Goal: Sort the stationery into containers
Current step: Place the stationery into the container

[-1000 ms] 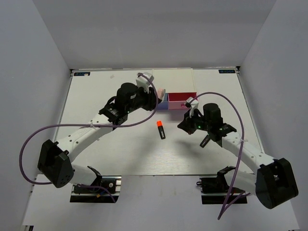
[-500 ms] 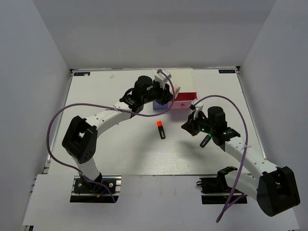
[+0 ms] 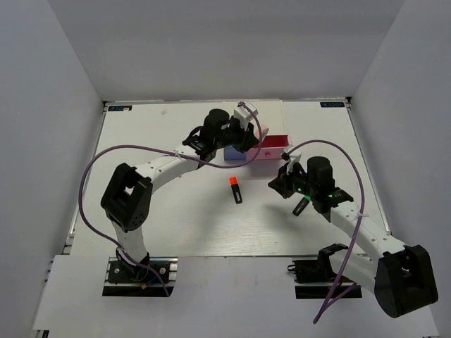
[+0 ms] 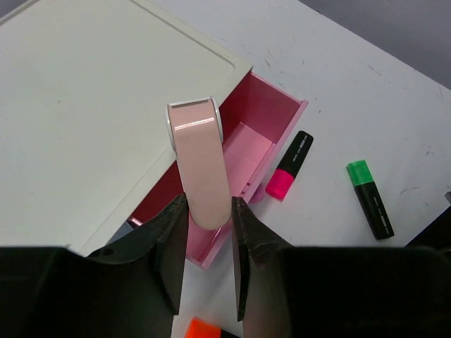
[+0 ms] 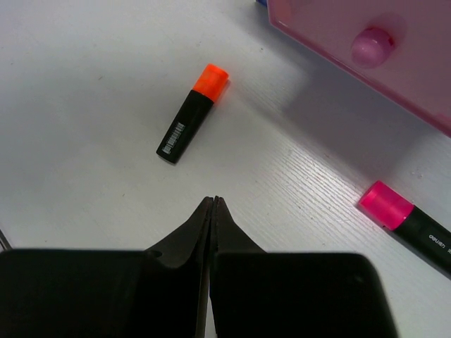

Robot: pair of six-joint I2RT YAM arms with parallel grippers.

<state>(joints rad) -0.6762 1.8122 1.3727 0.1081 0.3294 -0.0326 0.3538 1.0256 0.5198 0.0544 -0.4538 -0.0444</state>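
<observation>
Fingers (image 4: 173, 246) of the left tool (image 4: 208, 205) are clamped on the pink oval eraser (image 4: 199, 155); its lower end is pinched between them, and its rounded, white-edged far end sticks out well past the fingertips. From the left wrist, the eraser lies in line with the pink drawer (image 4: 271, 120), which stands pulled out of the white box (image 4: 106, 98); whether eraser and drawer touch cannot be told. In the top view the left arm reaches across the desk (image 3: 176, 225) to the box near the far edge; a blue drawer (image 3: 235, 155) shows just beside the pink one, on its left.

The pink highlighter (image 4: 290, 165) lies flat on the desk just beside the pink drawer, its pink cap close to the drawer's front corner; the green highlighter (image 4: 370, 199) lies a little farther out, apart from the pink one, its green cap turned toward the far side of that view. The orange highlighter (image 3: 235, 190) lies alone on the open desk between the two arms, in front of the box and apart from it.

The right tool (image 5: 213, 202) is closed, its two fingers pressed together with nothing between them; it hovers over bare desk. From the right wrist, the orange highlighter lies ahead of the tips without touching them; the pink drawer's front with its round knob (image 5: 372, 46) fills the upper right corner, and the pink highlighter's cap shows below it.
</observation>
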